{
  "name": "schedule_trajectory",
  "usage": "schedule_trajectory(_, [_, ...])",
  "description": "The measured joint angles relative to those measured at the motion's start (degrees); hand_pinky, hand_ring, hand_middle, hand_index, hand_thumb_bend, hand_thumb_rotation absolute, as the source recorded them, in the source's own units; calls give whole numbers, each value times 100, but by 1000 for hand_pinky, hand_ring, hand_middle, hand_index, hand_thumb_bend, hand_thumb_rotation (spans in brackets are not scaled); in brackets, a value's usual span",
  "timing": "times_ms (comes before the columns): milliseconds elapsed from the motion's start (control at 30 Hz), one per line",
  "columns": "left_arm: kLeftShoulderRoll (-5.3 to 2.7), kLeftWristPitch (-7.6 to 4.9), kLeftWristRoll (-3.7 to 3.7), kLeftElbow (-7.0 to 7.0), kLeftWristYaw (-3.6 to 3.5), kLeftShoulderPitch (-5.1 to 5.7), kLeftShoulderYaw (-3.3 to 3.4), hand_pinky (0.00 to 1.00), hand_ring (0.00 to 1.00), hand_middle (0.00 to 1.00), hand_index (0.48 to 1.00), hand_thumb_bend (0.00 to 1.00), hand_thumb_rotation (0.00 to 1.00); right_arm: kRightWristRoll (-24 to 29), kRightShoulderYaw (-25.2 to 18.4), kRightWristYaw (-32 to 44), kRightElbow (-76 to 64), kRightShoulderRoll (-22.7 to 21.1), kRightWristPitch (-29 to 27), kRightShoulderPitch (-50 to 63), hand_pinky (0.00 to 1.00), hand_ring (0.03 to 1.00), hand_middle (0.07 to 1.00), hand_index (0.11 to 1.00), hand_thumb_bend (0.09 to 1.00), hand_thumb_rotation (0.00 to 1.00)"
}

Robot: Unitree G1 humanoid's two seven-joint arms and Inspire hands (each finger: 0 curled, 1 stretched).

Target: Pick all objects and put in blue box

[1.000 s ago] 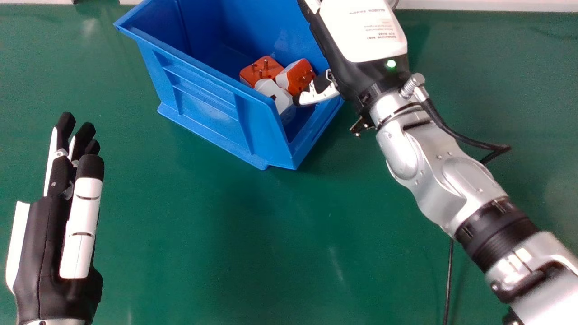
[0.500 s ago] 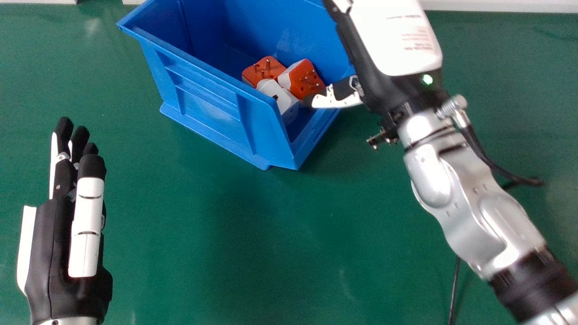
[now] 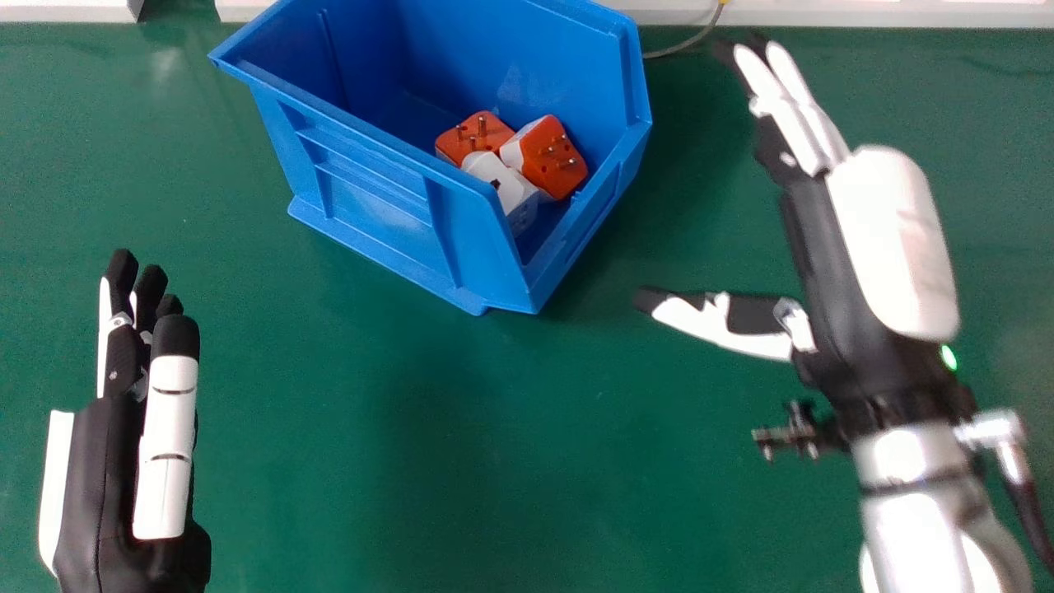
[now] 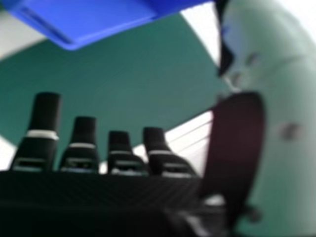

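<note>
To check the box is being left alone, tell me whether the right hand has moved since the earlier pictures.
Yes: the right hand has moved right and back, out of the blue box.

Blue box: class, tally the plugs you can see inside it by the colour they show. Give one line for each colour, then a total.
Plugs showing orange and white: 2
Plug showing only white: 1
Total seen in the blue box: 3

Right robot hand (image 3: 865, 255) — away from the blue box (image 3: 375, 193) — now to its right.
</note>
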Motion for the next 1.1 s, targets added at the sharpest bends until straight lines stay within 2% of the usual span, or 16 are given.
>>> schedule_trajectory(33, [3, 0, 7, 0, 0, 3, 0, 1000, 1000, 1000, 1000, 623, 993, 193, -30, 51, -66, 57, -37, 208, 734, 910, 961, 916, 461, 251])
schedule_trajectory(100, [13, -4, 11, 5, -12, -3, 4, 1000, 1000, 1000, 1000, 623, 993, 461, -67, 109, -88, 173, -133, 489, 734, 910, 961, 916, 461, 251])
schedule_trajectory(133, [25, -8, 18, 18, -27, -18, 5, 1000, 1000, 1000, 1000, 625, 991, 621, -79, 124, -87, 236, -206, 593, 748, 916, 966, 925, 428, 363])
schedule_trajectory(200, [64, -18, 15, 68, -62, -73, 12, 1000, 1000, 1000, 1000, 625, 991, 907, -93, 147, -80, 405, -342, 734, 748, 916, 966, 925, 428, 363])
schedule_trajectory(233, [96, -25, 5, 102, -77, -103, 21, 1000, 999, 1000, 1000, 622, 990, 1073, -95, 159, -65, 489, -406, 788, 769, 922, 970, 934, 405, 491])
schedule_trajectory(333, [172, -70, -105, 216, -180, -217, 71, 1000, 999, 1000, 1000, 622, 990, 1635, -139, 266, 80, 729, -592, 911, 769, 922, 970, 934, 405, 491])
schedule_trajectory(367, [191, -76, -174, 248, -202, -261, 92, 1000, 999, 1000, 1000, 609, 987, 1833, -147, 342, 103, 799, -597, 967, 801, 933, 975, 944, 383, 593])
schedule_trajectory(433, [216, -98, -227, 315, -243, -340, 128, 1000, 999, 1000, 1000, 609, 987, 2146, -167, 502, 187, 874, -605, 1017, 801, 933, 975, 944, 383, 593])
schedule_trajectory(500, [250, -113, -243, 401, -296, -421, 145, 1000, 999, 1000, 1000, 567, 976, 2394, -197, 650, 277, 940, -608, 1031, 898, 966, 987, 972, 392, 792])
schedule_trajectory(567, [282, -119, -253, 467, -324, -501, 158, 1000, 999, 1000, 1000, 567, 976, 2647, -217, 803, 342, 1019, -617, 1033, 898, 966, 987, 972, 392, 792])
schedule_trajectory(633, [343, -118, -264, 491, -330, -587, 177, 989, 993, 998, 1000, 554, 967, 2911, -246, 985, 451, 1090, -632, 1018, 935, 979, 992, 982, 409, 867])
schedule_trajectory(767, [425, -80, -264, 505, -317, -757, 249, 975, 983, 990, 1000, 576, 940, 3363, -307, 1374, 693, 1134, -643, 972, 967, 989, 996, 991, 418, 932])
schedule_trajectory(833, [476, -87, -266, 575, -333, -827, 290, 969, 979, 988, 1000, 579, 929, 3511, -338, 1510, 773, 1170, -644, 963, 979, 993, 998, 995, 418, 957])
schedule_trajectory(900, [538, -99, -290, 684, -390, -889, 336, 959, 974, 986, 1000, 581, 922, 3582, -398, 1615, 852, 1204, -668, 945, 987, 996, 999, 997, 408, 973])
schedule_trajectory(1033, [660, -133, -296, 790, -454, -966, 432, 948, 971, 987, 1000, 572, 928, 3690, -497, 1738, 1051, 1262, -728, 882, 996, 999, 1000, 999, 411, 992])
schedule_trajectory(1100, [719, -184, -300, 842, -532, -996, 488, 959, 974, 991, 1000, 555, 939, 3707, -535, 1775, 1174, 1301, -784, 813, 998, 1000, 1000, 1000, 404, 996])
